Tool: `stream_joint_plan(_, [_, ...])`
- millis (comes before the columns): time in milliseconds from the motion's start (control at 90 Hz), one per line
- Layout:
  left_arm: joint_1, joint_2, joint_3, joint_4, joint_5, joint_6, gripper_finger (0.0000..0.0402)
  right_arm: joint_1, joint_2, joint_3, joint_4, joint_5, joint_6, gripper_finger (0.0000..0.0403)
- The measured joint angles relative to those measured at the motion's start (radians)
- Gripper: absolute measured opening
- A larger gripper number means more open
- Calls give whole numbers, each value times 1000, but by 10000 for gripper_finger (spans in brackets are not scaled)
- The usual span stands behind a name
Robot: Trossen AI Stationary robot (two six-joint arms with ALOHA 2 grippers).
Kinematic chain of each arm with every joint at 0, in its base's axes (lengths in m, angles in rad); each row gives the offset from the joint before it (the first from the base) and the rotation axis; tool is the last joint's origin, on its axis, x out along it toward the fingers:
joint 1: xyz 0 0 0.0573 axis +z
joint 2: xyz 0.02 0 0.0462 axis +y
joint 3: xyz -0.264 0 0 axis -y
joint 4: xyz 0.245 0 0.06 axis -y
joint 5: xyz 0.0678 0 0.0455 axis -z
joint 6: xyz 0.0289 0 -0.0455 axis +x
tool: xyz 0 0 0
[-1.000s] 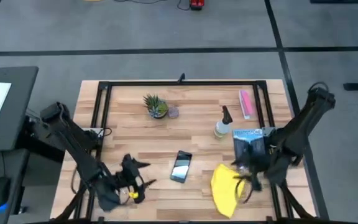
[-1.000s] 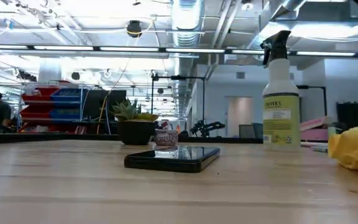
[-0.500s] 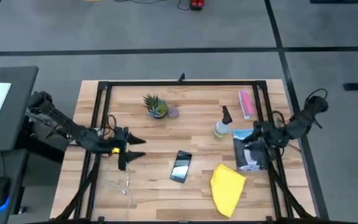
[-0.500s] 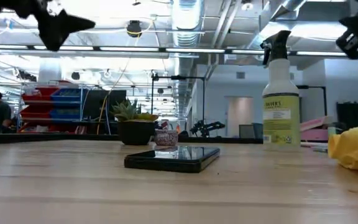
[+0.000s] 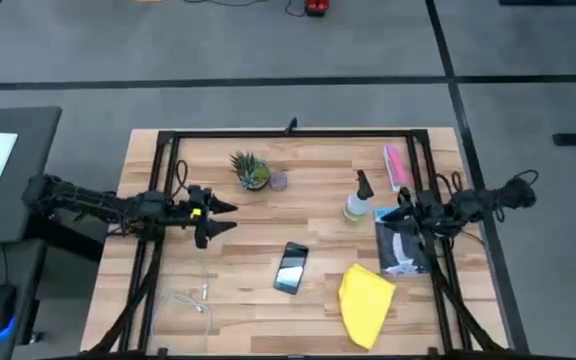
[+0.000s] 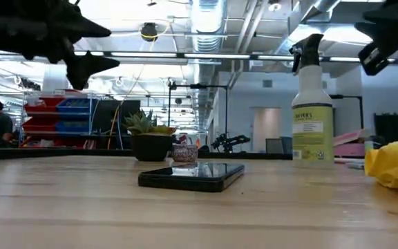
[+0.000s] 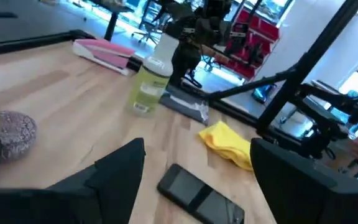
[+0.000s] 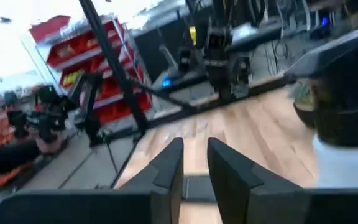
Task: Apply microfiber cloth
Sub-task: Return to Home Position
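My cloth (image 5: 366, 300) lies crumpled on the table (image 5: 238, 295) in the lower right of the high view, free of both my end effectors. In the low view it is a yellow heap at the right edge. Just to its left in the high view, apart from it, the phone (image 5: 291, 267) lies flat with its glossy face up. Above the cloth stands the spray bottle (image 5: 358, 203), upright, and above that the pink stapler (image 5: 396, 166) lies near the table's top right corner. A blue pack (image 5: 400, 241) lies just to the upper right of the cloth, by the right edge of the table. The plant (image 5: 250, 170) sits in the upper middle, well apart from the cloth. My right end effector (image 5: 392, 215) hangs above the table at the top of the blue pack, just right of the spray bottle, its arm stretched in level from the right edge. Its fingers stand close together with only a narrow gap, and they hold nothing. My left end effector (image 5: 226, 216) hangs above the left part of the table, left of the phone and below the plant. Its fingers are spread wide and it is empty, and its arm reaches in level from the left.
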Motion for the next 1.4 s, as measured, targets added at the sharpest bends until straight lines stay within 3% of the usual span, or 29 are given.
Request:
stream_joint_plan(78, [45, -3, 0, 1, 54, 40, 269, -70, 1, -52, 61, -78, -2, 52])
stream_joint_plan(244, [102, -20, -72, 44, 58, 60, 269, -188, 1, -116, 153, -182, -21, 47])
stream_joint_plan(422, [127, -77, -118, 26, 92, 49, 269, -268, 0, -116, 153, -191, -86, 47])
stream_joint_plan(678, [126, -201, -119, 28, 122, 171, 269, -317, 1, -117, 101, -196, -66, 46])
stream_joint_plan(844, [126, -355, -120, -122, 126, 266, 269, -319, 1, -117, 82, -195, 7, 46])
stream_joint_plan(1089, [126, -614, -121, -375, 122, 264, 269, -319, 1, -118, 78, -195, 17, 46])
stream_joint_plan(1400, [126, -567, -120, -568, 73, 168, 269, -318, 11, -118, 84, -196, 17, 46])
